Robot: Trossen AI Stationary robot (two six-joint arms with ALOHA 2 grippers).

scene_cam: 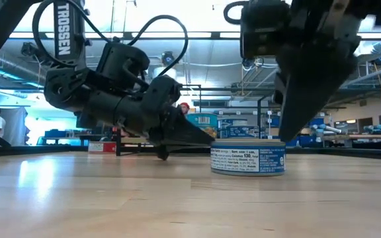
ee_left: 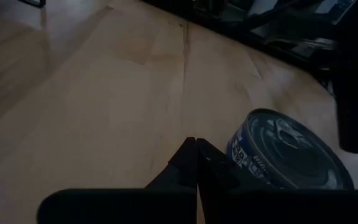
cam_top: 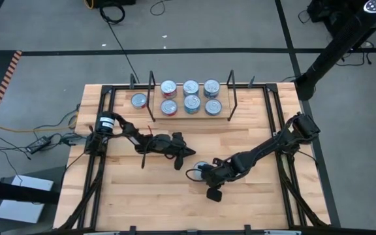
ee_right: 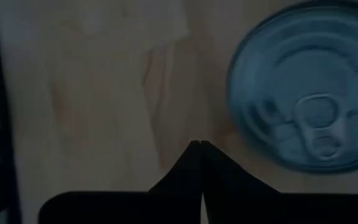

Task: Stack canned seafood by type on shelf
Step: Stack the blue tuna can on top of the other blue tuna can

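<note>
A flat blue-labelled tin of canned seafood [scene_cam: 248, 157] [cam_top: 202, 166] stands on its base on the tabletop, silver lid up. My left gripper [ee_left: 196, 142] [cam_top: 191, 154] is shut and lies low, nearly level, its tips a short way behind the tin. My right gripper [ee_right: 201, 144] [scene_cam: 288, 135] is shut and slants down beside the tin's right rim, with a strip of wood between it and the tin [ee_right: 303, 87]. The shelf [cam_top: 191, 117] at the far side carries several tins [cam_top: 191, 96]. My left gripper lies with its shut fingertips a short way behind the tin, coming level from the table's left. The tin stands flat on the table.
One more tin [cam_top: 139, 100] stands on the tabletop left of the shelf's black wire end frame [cam_top: 152, 94]. The table's black frame rails [cam_top: 106, 104] run along both sides. Bare wood lies toward the near edge [cam_top: 175, 202].
</note>
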